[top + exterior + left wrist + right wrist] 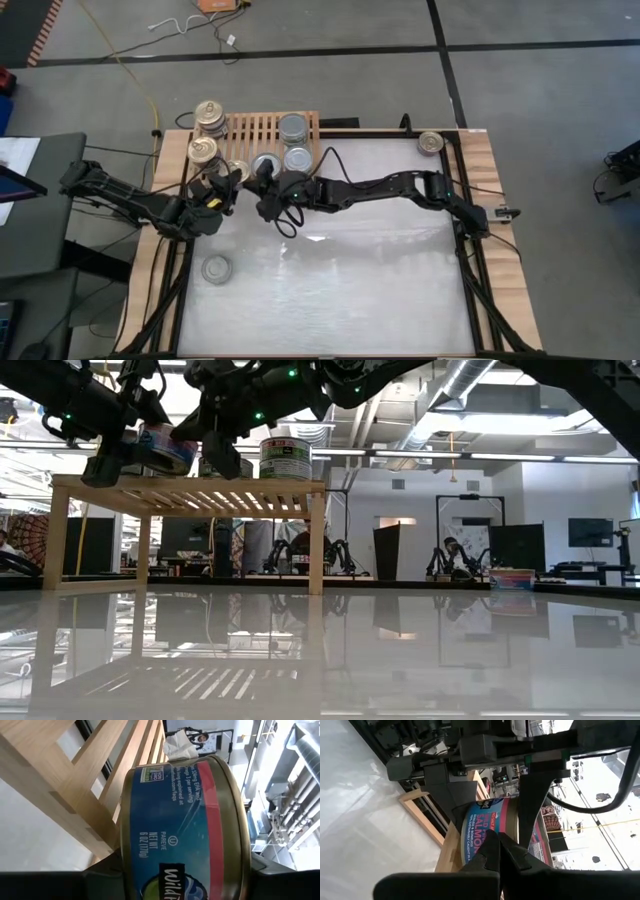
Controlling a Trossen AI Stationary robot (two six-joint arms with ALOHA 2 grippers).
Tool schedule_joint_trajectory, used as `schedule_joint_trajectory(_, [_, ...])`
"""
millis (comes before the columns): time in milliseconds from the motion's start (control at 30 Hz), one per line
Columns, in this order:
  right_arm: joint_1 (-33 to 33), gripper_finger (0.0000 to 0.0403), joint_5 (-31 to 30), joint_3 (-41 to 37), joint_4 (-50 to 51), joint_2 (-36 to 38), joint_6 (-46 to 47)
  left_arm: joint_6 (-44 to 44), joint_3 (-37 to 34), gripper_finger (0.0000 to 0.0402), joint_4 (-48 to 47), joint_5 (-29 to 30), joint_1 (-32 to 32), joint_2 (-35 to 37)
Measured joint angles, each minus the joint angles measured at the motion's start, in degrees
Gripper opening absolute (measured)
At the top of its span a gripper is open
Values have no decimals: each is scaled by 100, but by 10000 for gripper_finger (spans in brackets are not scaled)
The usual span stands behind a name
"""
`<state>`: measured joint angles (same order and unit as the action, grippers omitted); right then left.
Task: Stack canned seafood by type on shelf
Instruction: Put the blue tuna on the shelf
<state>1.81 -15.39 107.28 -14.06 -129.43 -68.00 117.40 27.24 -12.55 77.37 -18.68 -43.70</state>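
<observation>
The light-wood shelf [262, 128] stands at the table's far edge. My left gripper [224, 186] holds a blue-and-red labelled tin of canned seafood [185, 820] at the shelf's front left corner; in the low view this tin [165, 448] sits level with the slatted top [190, 490]. My right gripper [258, 190] is shut and empty, with its fingertips [495, 842] close in front of the held tin [479, 822]. Silver-topped tins [292, 127] stand on the shelf's right half. Gold-topped tins [210, 113] stand at its left end.
One silver-topped tin [216, 268] lies on the white tabletop at the front left. A gold-topped tin [431, 142] sits at the far right corner of the white tabletop. Cables trail from the right arm over the table's middle.
</observation>
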Motion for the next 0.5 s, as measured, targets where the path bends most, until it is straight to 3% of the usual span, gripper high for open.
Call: schedule_joint_trajectory(500, [-31,18,-3,-2,-9,-4,49,-484,0,193,-101,-115,44,-2])
